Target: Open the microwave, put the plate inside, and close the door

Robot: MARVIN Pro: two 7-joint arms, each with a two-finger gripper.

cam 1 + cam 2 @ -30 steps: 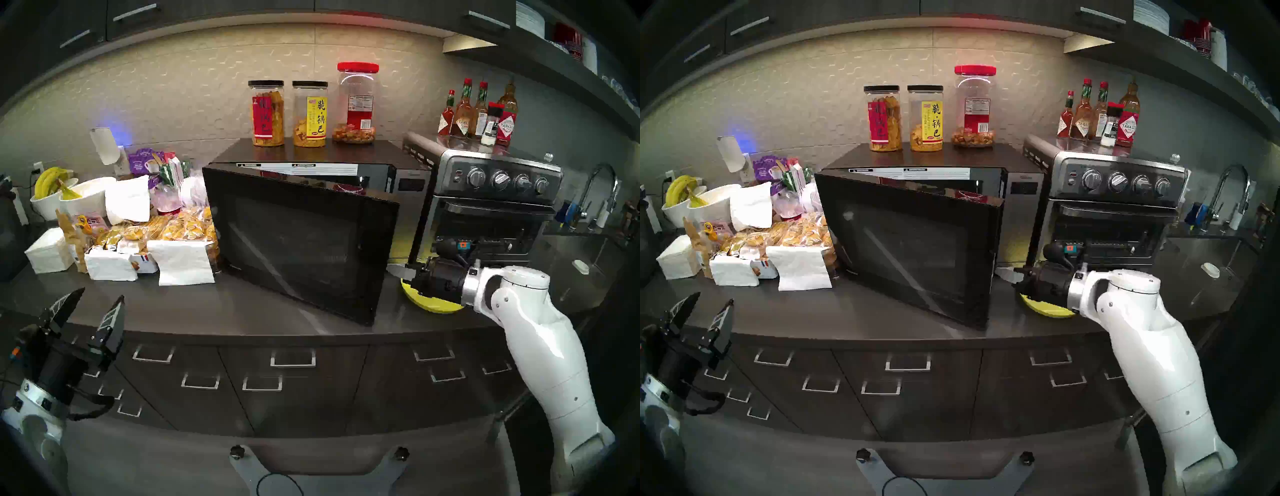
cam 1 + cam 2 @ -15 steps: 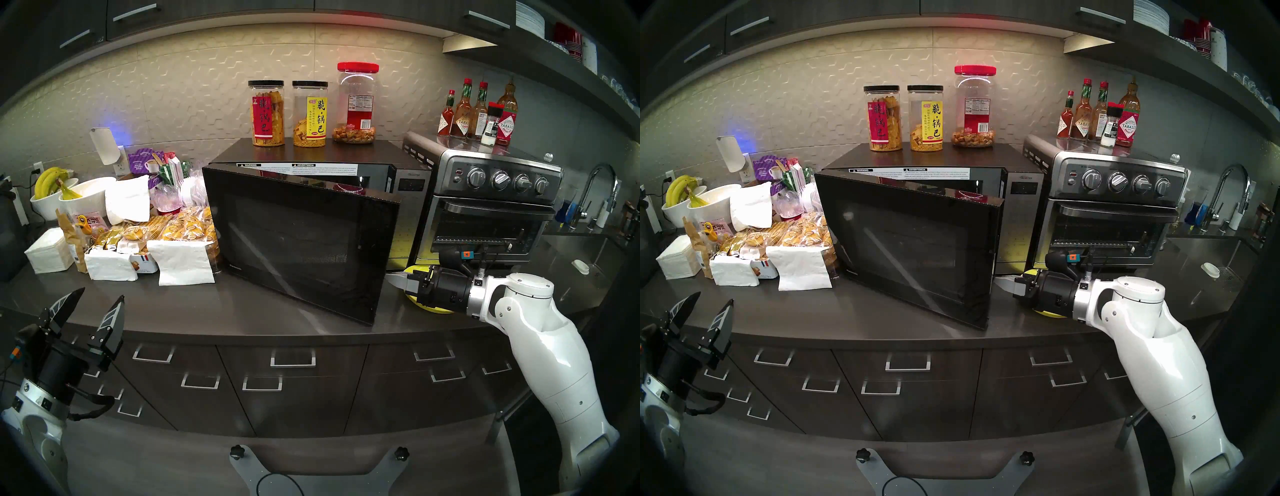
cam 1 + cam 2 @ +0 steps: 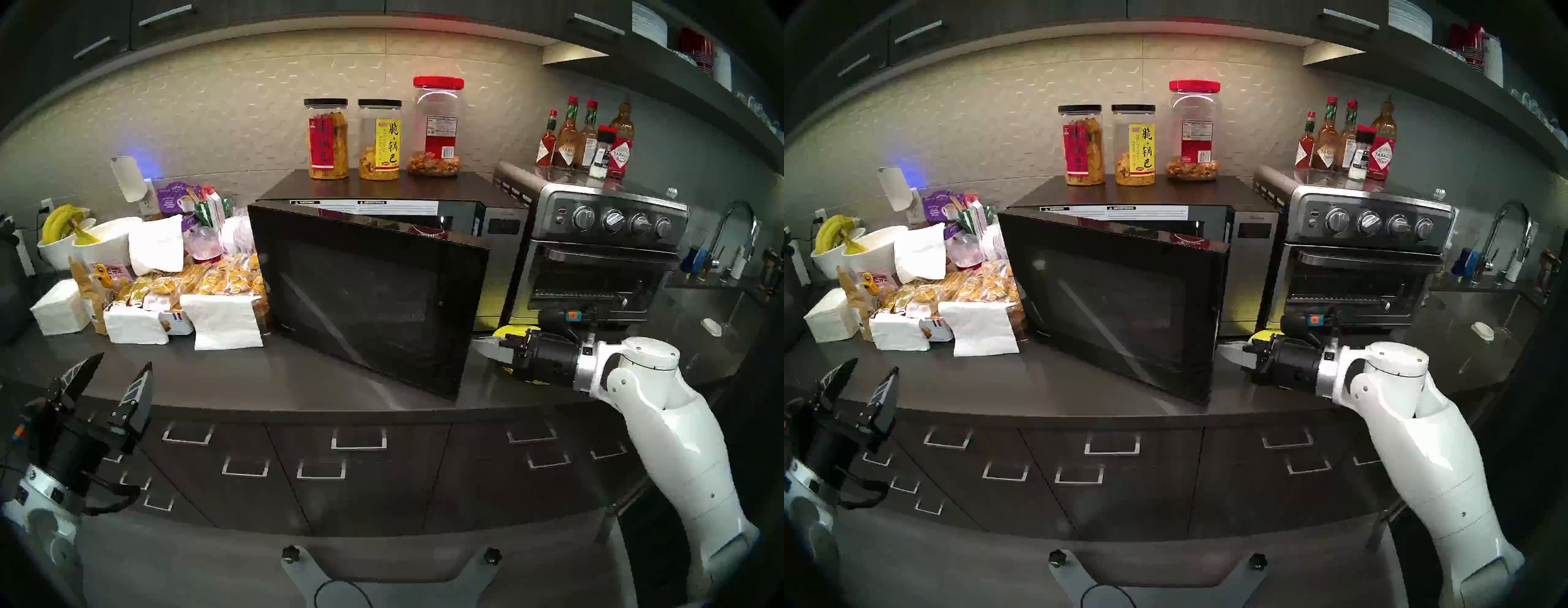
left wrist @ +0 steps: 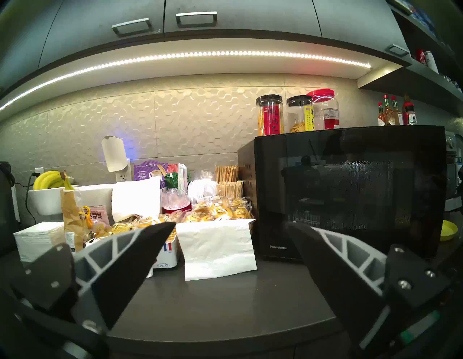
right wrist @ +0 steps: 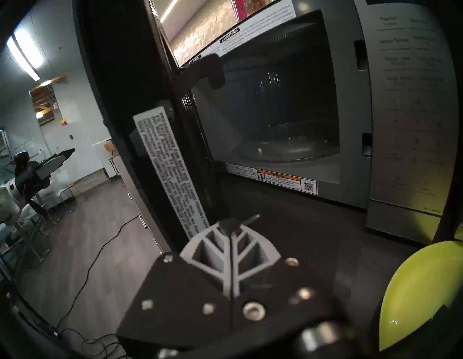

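The black microwave (image 3: 502, 237) stands mid-counter, its glossy door (image 3: 365, 297) swung partly open on its left hinge. The cavity and glass turntable (image 5: 285, 150) show in the right wrist view. The yellow plate (image 3: 515, 330) lies on the counter right of the door, mostly hidden under my right gripper (image 3: 481, 344). That gripper is shut on nothing, its tip pointing left, just short of the door's free edge. My left gripper (image 3: 123, 363) hangs open and empty at the counter's front edge, far left. The left wrist view shows the door (image 4: 350, 188) from outside.
A steel toaster oven (image 3: 602, 254) stands right of the microwave, sauce bottles (image 3: 585, 136) on top. Three snack jars (image 3: 379, 140) sit on the microwave. Napkins and snack packets (image 3: 212, 297) crowd the counter's left, with bowls of bananas (image 3: 63, 237) behind. A sink tap (image 3: 738, 237) is far right.
My right arm has sunk a little and its shut fingers have slid toward the counter's front edge, covering more of the plate. The door and the left arm look unmoved.
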